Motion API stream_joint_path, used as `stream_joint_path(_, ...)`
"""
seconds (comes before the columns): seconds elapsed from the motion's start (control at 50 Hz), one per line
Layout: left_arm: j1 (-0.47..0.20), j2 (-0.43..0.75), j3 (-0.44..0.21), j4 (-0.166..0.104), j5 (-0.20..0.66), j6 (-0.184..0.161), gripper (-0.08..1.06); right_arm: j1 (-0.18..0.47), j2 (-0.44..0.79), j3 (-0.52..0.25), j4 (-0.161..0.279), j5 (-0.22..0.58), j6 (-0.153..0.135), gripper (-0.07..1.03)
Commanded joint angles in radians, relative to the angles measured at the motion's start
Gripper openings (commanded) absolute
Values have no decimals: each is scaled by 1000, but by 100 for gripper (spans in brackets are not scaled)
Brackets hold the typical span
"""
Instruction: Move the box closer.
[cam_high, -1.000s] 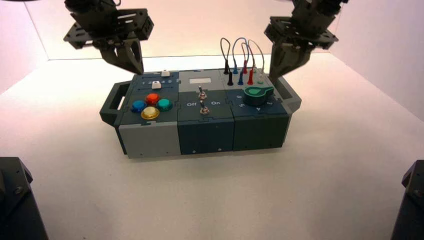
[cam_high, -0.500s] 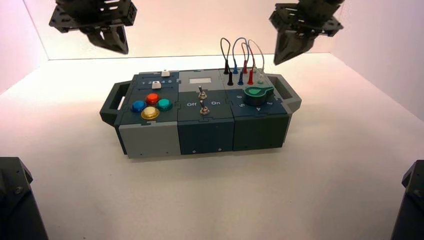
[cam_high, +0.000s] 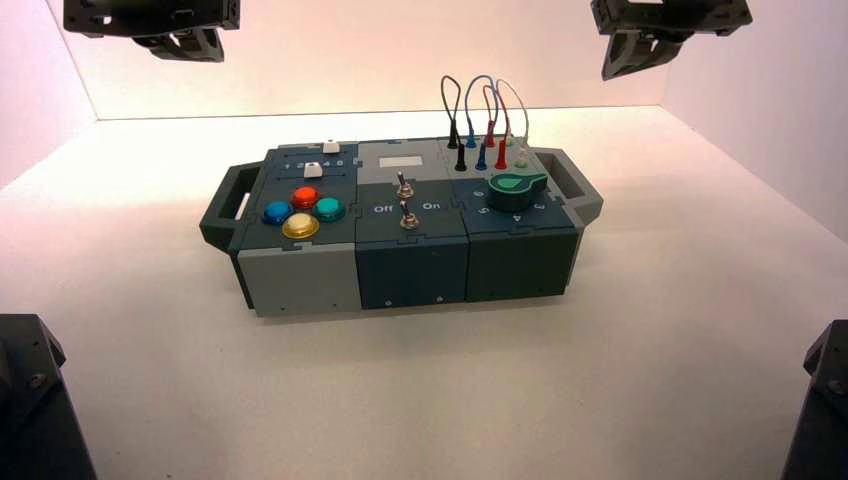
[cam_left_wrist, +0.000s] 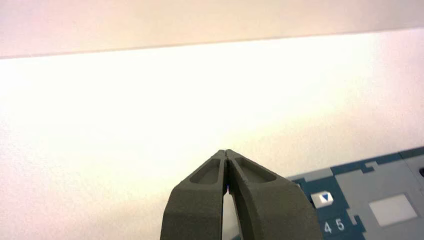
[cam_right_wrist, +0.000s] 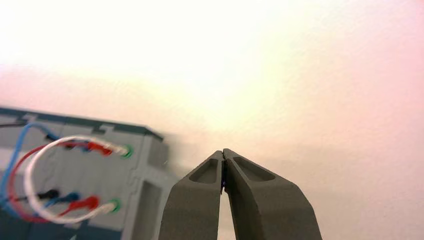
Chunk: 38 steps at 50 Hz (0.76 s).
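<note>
Box (cam_high: 405, 225) sits mid-table in the high view, both arms raised at eleven and one o'clock, touching nothing. Left wrist view: left gripper (cam_left_wrist: 226, 152) pinched closed above the box's far edge. Right wrist view: right gripper (cam_right_wrist: 223, 151) closed too, beside looped wires (cam_right_wrist: 60, 175), probably clearing away.

Left gripper (cam_left_wrist: 226, 153) is raised high at the far left, fingertips pressed together. Right gripper (cam_right_wrist: 223, 152) is raised high at the far right, likewise closed.

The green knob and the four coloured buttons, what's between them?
In the high view, two small metal toggle switches stand between the green knob and the round coloured buttons, on the long dark teal-and-grey box.
</note>
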Motion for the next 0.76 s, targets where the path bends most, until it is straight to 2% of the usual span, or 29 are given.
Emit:
stream_joint_path(0.02,3,-20,-5,-2,-34,-5,-3,-5,-14,-3,6,-63,2,-2)
stream_joint_path(0.26,5,-37,25,-2,-67,-5,-3,-5,-18,32,23,-120,6,-2)
stream_joint_path(0.76,3,-37,29,-2,-69,-17,-3,6,-43,54,35,-114,9,-2)
